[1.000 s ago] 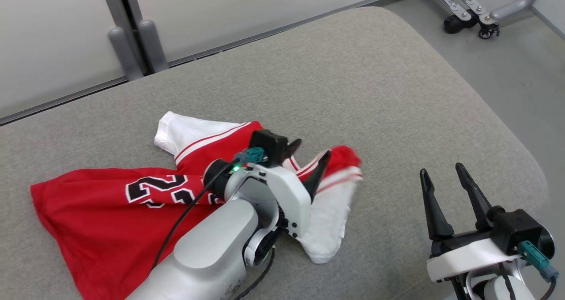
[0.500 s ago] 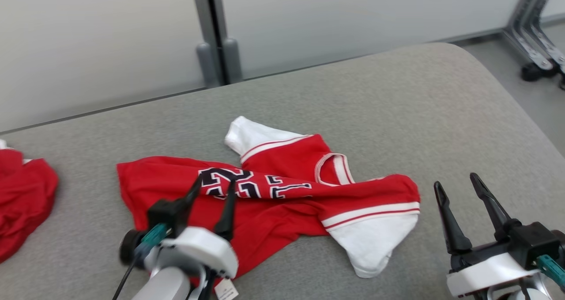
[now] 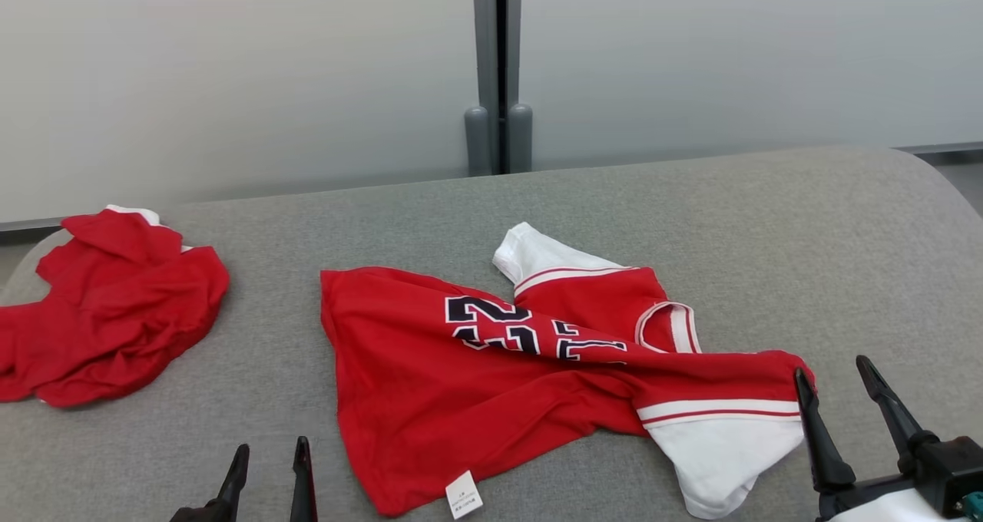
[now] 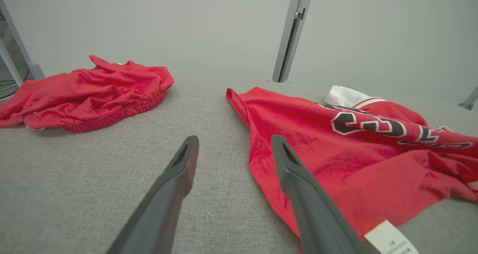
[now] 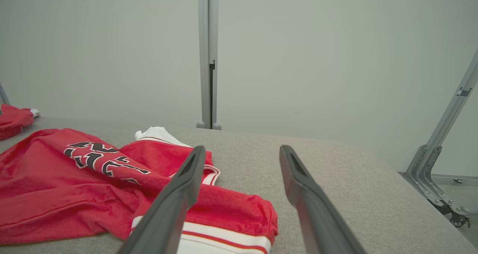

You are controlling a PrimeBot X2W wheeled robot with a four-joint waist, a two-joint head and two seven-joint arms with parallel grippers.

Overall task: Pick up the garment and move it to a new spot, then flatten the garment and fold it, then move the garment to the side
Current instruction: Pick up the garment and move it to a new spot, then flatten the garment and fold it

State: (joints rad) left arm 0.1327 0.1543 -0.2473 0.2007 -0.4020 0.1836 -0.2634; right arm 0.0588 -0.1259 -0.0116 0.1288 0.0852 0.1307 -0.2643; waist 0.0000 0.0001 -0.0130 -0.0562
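Jersey (image 3: 461,384): red knit cloth with a slight sheen. Its sleeves are matt white cloth, and its black numerals look smooth and applied.

Care label (image 3: 464,494) at the near hem: white, matt, paper-like.

Cushioned surface (image 3: 691,199): grey woven cloth, coarse and matt.

Second red garment (image 3: 115,315), far left: crumpled cloth with a soft sheen.

Left gripper (image 3: 272,445) and right gripper (image 3: 832,367): the fingers are dark, smooth and matt, apparently plastic.

Wall panels (image 3: 230,84): smooth, matt, pale grey.

Post (image 3: 498,69): grey metal, satin finish.
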